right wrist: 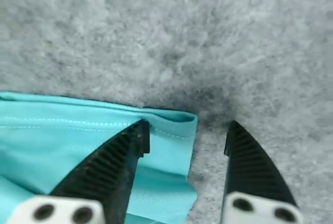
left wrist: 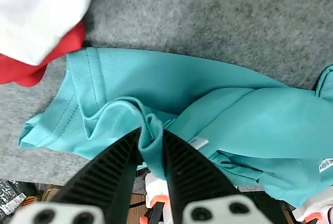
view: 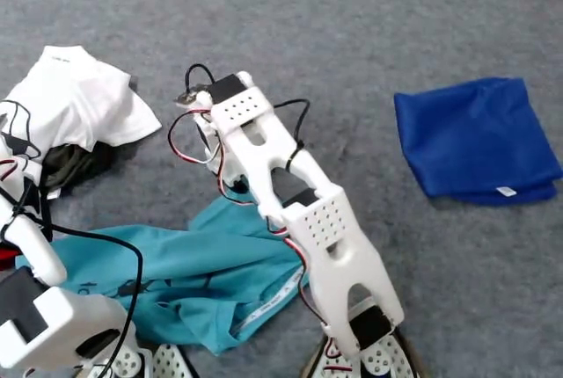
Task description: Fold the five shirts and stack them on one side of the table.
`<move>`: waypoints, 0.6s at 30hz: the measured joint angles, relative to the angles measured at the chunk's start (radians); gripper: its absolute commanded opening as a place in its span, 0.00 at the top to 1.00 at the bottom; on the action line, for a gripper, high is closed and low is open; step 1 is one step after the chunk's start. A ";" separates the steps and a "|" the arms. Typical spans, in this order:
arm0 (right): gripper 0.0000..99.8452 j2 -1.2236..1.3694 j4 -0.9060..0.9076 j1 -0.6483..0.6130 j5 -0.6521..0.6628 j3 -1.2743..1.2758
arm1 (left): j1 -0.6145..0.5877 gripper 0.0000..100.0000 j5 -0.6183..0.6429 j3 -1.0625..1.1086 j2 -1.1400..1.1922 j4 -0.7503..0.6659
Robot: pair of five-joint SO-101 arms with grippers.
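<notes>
A teal shirt point(view: 207, 264) lies crumpled at the near left of the grey table. My left gripper point(left wrist: 152, 133) is shut on a raised fold of that teal shirt point(left wrist: 218, 94), at its edge nearest the white shirt. My right gripper point(right wrist: 187, 130) stands open over a hemmed corner of the teal shirt point(right wrist: 78, 130): one finger is above the cloth, the other above bare table. In the high view the right gripper point(view: 231, 186) points down at the shirt's far edge. A folded blue shirt point(view: 475, 136) rests at the right.
A white shirt point(view: 75, 97) is heaped at the far left on top of a dark garment point(view: 75, 163). In the left wrist view the white shirt point(left wrist: 36, 10) overlaps a red one point(left wrist: 31, 70). Grey table point(view: 352, 44) stretches between the arms and the blue shirt.
</notes>
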 measured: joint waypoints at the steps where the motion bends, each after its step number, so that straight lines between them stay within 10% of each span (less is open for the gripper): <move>1: 0.75 0.000 0.000 0.000 0.000 0.000 | 0.000 0.98 0.000 0.000 0.000 0.000; 18: 0.91 0.149 0.005 0.015 -0.009 -0.213 | 0.000 0.98 0.000 0.000 0.000 0.000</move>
